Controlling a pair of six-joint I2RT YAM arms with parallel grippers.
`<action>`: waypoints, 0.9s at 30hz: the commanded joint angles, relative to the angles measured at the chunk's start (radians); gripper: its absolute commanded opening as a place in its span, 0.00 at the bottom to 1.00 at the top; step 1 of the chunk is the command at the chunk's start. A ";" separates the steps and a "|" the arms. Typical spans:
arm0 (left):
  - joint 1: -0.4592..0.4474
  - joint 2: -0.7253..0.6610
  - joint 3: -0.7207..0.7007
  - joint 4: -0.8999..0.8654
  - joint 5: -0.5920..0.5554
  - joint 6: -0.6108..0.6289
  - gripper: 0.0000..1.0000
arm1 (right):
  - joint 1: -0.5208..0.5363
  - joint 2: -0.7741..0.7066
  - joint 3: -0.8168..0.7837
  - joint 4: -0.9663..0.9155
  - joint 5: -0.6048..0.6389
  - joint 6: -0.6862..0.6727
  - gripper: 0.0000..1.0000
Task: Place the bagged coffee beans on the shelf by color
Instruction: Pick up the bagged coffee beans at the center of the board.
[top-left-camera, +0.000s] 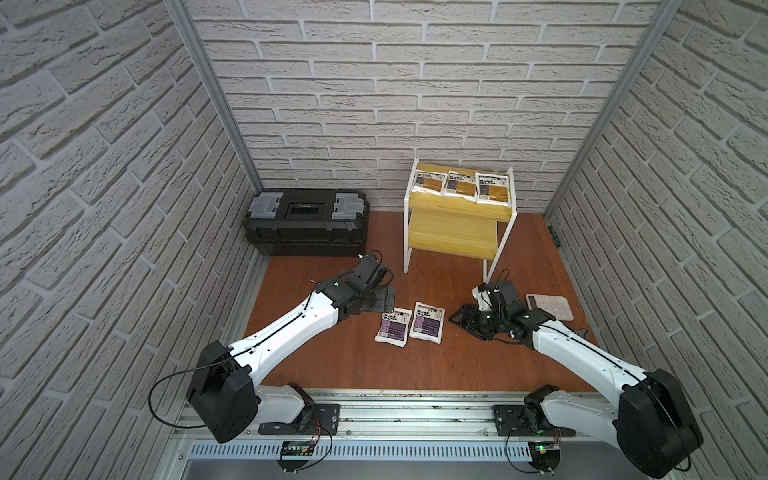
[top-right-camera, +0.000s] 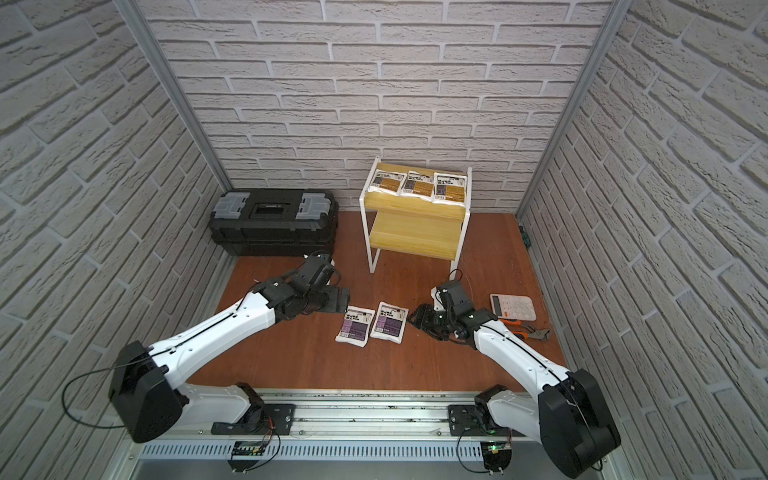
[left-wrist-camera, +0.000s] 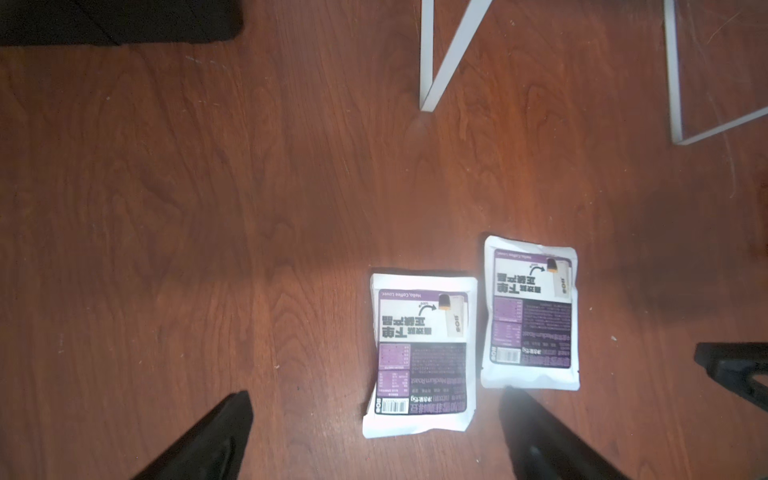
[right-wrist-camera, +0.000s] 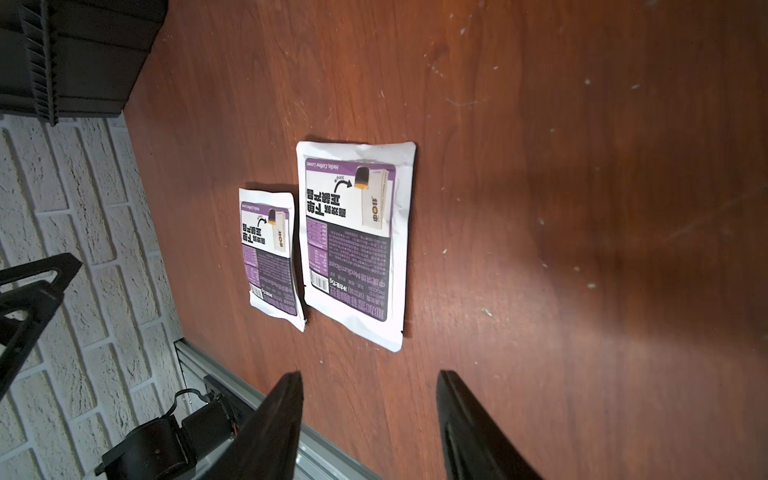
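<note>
Left gripper (left-wrist-camera: 375, 398): jaws wide apart, nothing between them. Right gripper (right-wrist-camera: 369, 375): jaws parted, nothing held. Two purple pouches (top-left-camera: 392, 328) lie flat, side by side on the table (top-left-camera: 332, 361) between the grippers. Three yellow pouches (top-left-camera: 459, 185) sit in a row on the top tier of the shelf (top-left-camera: 453, 237)

Pale grey faux-brick walls (top-left-camera: 374, 83) are enclosing a reddish-brown wood-grain counter (top-left-camera: 332, 365) on three sides; silver aluminium posts (top-left-camera: 218, 99) are standing in both back corners.
</note>
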 joint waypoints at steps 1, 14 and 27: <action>-0.025 0.033 -0.018 0.023 -0.020 -0.025 0.98 | 0.042 0.014 -0.019 0.074 -0.003 0.020 0.57; -0.064 0.052 -0.028 0.012 -0.044 -0.057 0.98 | 0.303 0.082 -0.012 0.026 -0.008 0.021 0.57; -0.063 0.047 0.008 0.032 -0.068 -0.060 0.99 | 0.441 0.256 0.078 0.044 0.019 0.026 0.58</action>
